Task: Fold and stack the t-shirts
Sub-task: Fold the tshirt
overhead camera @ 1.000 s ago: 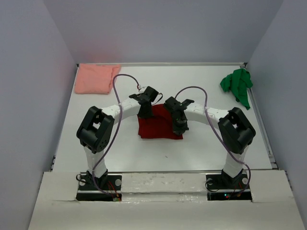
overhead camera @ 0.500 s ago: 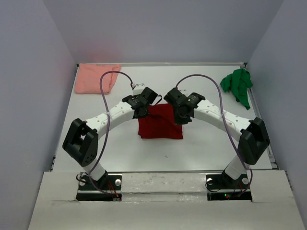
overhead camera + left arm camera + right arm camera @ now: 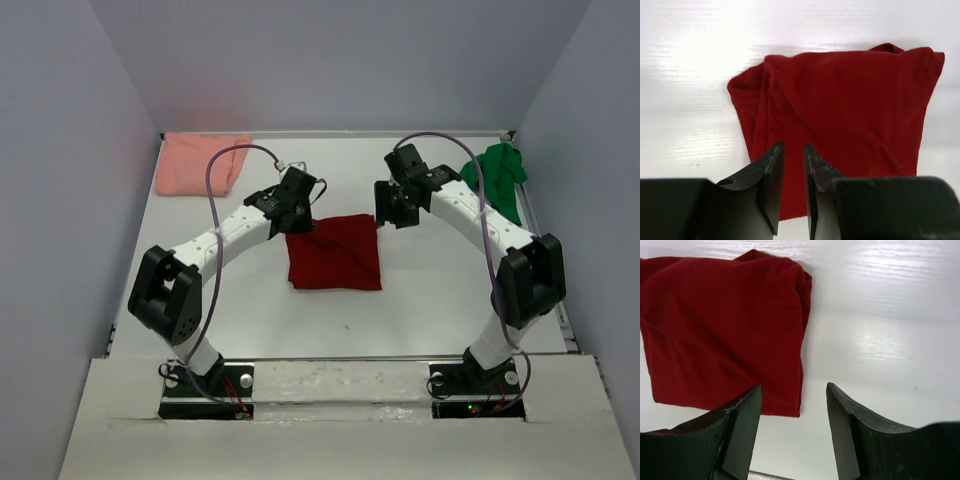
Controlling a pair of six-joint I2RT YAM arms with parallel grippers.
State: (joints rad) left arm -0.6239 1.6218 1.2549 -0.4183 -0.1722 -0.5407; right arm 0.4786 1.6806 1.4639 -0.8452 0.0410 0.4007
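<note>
A dark red t-shirt (image 3: 335, 252) lies folded into a flat square in the middle of the white table (image 3: 440, 295). My left gripper (image 3: 298, 222) hovers at its far left corner. In the left wrist view the left gripper (image 3: 792, 150) stands narrowly open, with only the red cloth (image 3: 840, 110) showing through the gap below. My right gripper (image 3: 393, 214) hangs off the far right corner. Its jaws (image 3: 794, 390) are wide open and empty over the red shirt's edge (image 3: 720, 330). A salmon pink t-shirt (image 3: 200, 163) lies folded at the far left. A green t-shirt (image 3: 495, 175) is crumpled at the far right.
Grey walls enclose the table on the left, back and right. The arm bases (image 3: 205, 378) stand at the near edge, and purple cables (image 3: 215, 175) loop above both arms.
Both grippers rose from the red shirt, then opened and drew apart. The red shirt now lies released and flat.
</note>
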